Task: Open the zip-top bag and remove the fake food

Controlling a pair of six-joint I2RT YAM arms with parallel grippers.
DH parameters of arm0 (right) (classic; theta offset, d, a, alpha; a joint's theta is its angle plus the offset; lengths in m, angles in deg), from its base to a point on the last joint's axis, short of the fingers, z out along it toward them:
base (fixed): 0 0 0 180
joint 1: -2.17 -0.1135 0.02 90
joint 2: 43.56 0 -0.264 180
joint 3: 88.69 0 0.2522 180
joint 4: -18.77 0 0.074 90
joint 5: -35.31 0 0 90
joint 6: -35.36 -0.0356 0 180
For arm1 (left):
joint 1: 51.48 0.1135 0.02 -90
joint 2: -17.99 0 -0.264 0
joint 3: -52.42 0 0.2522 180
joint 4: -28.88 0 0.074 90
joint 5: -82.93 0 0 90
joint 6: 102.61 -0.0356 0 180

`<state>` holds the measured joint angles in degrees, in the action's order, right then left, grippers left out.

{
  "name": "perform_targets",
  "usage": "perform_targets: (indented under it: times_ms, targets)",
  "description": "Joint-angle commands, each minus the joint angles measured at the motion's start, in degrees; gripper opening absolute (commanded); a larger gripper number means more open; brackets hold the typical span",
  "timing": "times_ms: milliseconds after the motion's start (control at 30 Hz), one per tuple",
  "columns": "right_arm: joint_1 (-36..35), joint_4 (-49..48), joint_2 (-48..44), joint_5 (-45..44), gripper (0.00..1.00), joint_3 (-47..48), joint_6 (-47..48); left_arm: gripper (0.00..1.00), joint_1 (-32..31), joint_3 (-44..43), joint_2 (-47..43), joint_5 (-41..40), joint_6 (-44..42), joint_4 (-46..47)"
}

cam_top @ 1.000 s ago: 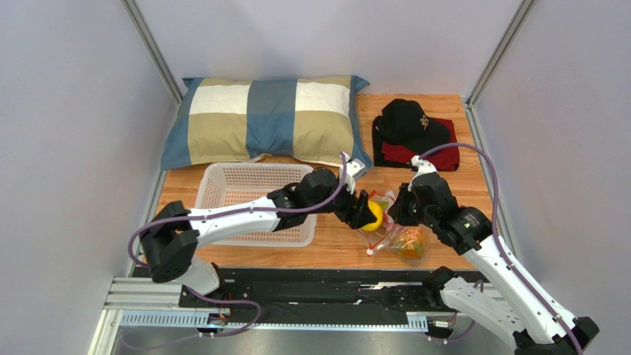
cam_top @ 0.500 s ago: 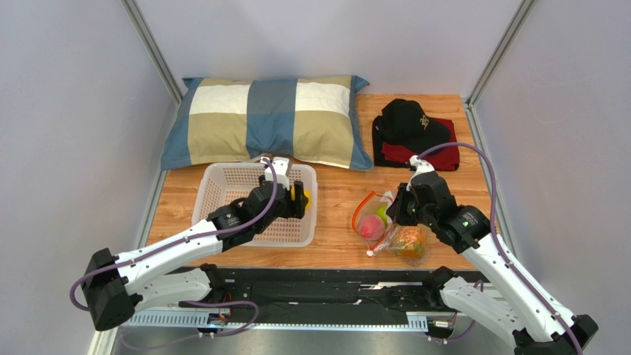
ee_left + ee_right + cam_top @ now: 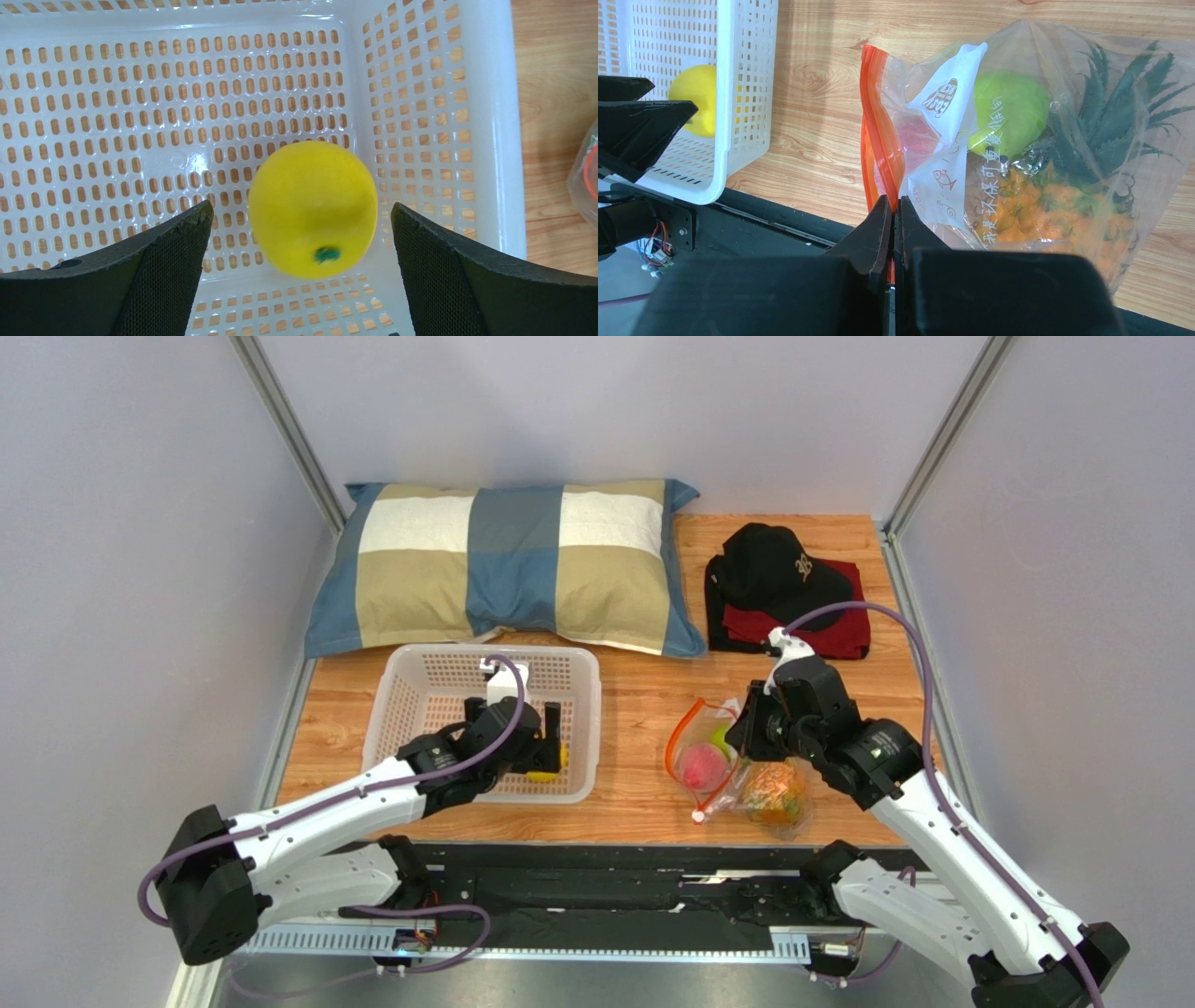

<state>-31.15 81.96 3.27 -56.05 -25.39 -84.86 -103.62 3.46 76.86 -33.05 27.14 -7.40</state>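
the left gripper (image 3: 550,732) is hanging low in the near right corner of the white basket (image 3: 502,140), jaws spread wide. the yellow citrus (image 3: 312,206) is lying on the basket floor between them, touching neither pad as far as i can tell. over on the right, the right gripper (image 3: 893,206) is pinching the zip-top bag (image 3: 948,168) at its mouth, jaws pressed together on the plastic right at the red-orange zip strip (image 3: 873,119).

what i'm watching is the line from the basket to that mouth. the bag is lying on the wooden table (image 3: 638,693) to the right of the left jaws, apart from the basket with bare wood between. its mouth is gaping leftward, toward them, and its long axis is running from the mouth away to the right. the right arm is nearer but busy holding the lip, so i'd judge the left arm is the one going in next, reaching rightward along that axis.

counting the fake food, i'm seeing four pieces:
- one citrus in the basket
- three inside the bag: one green apple (image 3: 1011,112), one pink peach (image 3: 917,136) nearest the mouth, and one pineapple (image 3: 1053,203) deepest

there is one bag and one basket. at the back sit one checked pillow (image 3: 512,567) and one black cap (image 3: 769,560) on a red cloth (image 3: 828,630).
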Motion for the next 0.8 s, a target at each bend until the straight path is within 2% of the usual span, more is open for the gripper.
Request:
perform_targets:
  times_ms: [0, 33, 100, 133, 167, 200, 267, 300, 367, 400, 467, 500, 533, 667, 767]
  targets:
    - [-0.3, -1.7, 0.7, 2.5, 0.00, 2.5, 0.4, 0.99, -0.1, -5.2, -2.4, 4.4, -1.6, -2.8]
    - [-0.3, -1.6, 0.8, 2.6, 0.00, 2.6, 0.3, 0.90, -0.2, -6.0, -2.4, 9.7, -2.4, -2.4]
    - [-0.3, -1.7, 0.6, 2.9, 0.00, 2.5, 0.4, 0.76, -0.9, -6.5, -2.2, 16.1, -2.9, 4.6]
    - [-0.3, -1.6, 0.5, 2.9, 0.00, 2.5, 0.2, 0.65, -1.4, -5.9, -1.8, 24.5, -3.7, 8.9]
    - [-0.3, -1.9, 0.1, 3.0, 0.00, 2.4, 0.2, 0.58, -2.1, -5.2, -0.5, 27.8, -3.9, 17.6]
    - [-0.3, -2.0, -0.2, 3.1, 0.00, 2.1, 0.1, 0.52, -4.6, -5.3, 0.6, 29.5, -4.0, 21.0]
    - [-0.3, -2.1, -0.5, 3.4, 0.00, 2.2, 0.1, 0.50, -7.5, -6.9, 5.5, 31.5, -6.5, 28.7]
    - [-0.3, -2.0, -0.5, 3.4, 0.00, 2.4, -0.1, 0.50, -9.7, -7.9, 7.6, 32.4, -7.0, 29.7]
    - [-0.3, -2.1, -0.5, 3.6, 0.00, 2.6, -0.1, 0.52, -11.1, -11.5, 15.1, 33.6, -8.2, 31.6]
    - [-0.3, -2.1, -0.3, 3.8, 0.00, 2.7, -0.1, 0.62, -12.2, -13.1, 17.6, 33.4, -8.3, 30.9]
    - [-0.3, -1.8, 0.0, 4.1, 0.00, 3.2, -0.3, 0.73, -13.0, -17.2, 24.1, 32.3, -9.6, 29.3]
    - [-0.3, -1.8, -0.1, 4.3, 0.00, 3.3, -0.3, 0.83, -14.1, -17.9, 25.7, 30.7, -10.3, 29.3]
    - [-0.3, -1.9, -0.3, 4.4, 0.00, 3.4, -0.5, 0.86, -14.5, -18.8, 27.1, 27.9, -11.5, 29.8]
    - [-0.3, -2.1, -1.0, 4.8, 0.00, 2.9, -0.8, 0.99, -14.7, -19.5, 33.8, 26.1, -12.8, 32.8]
    - [-0.3, -2.6, -1.0, 5.0, 0.00, 2.3, -1.0, 0.99, -14.7, -20.3, 37.8, 23.4, -12.8, 34.6]
